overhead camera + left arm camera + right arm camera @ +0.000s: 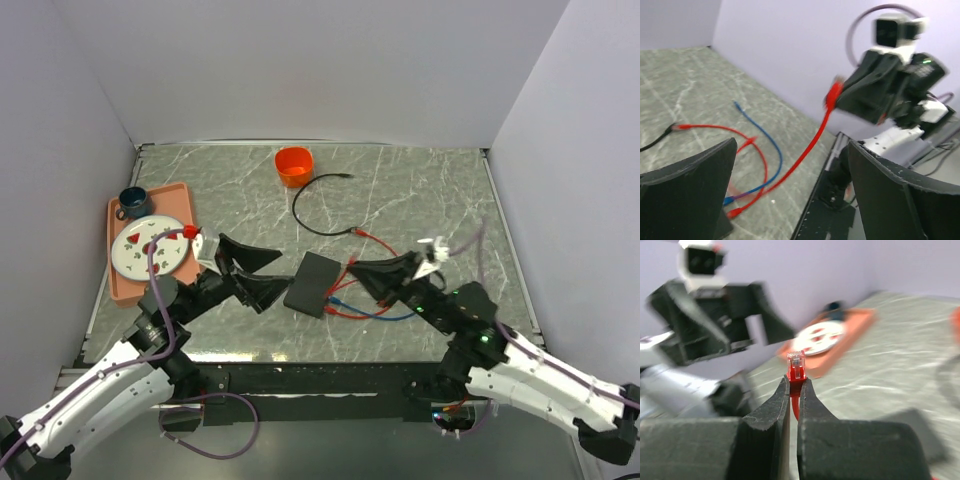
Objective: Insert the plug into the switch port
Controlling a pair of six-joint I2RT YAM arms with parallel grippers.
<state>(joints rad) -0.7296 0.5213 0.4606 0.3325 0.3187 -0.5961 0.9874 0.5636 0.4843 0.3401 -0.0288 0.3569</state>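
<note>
Two hands are seen flanking a flat black box point(312, 284), which lies on the marbled surface point(430, 200) near its front edge, about midway between left and right. The left hand point(274, 272) is held just left of the box, its fingers spread wide with nothing between them. The right hand point(794, 386) is clamped on a red plug point(796, 365), whose clear tip juts beyond the fingertips, just right of the box; contact with the box cannot be told. The switch port cannot be made out on any edge. A red cable point(375, 245) and a blue cable point(385, 316) are looped right of the box. An orange cup point(293, 165) is placed at the far side, a tray point(122, 288) with a plate point(148, 245) at the left.
</note>
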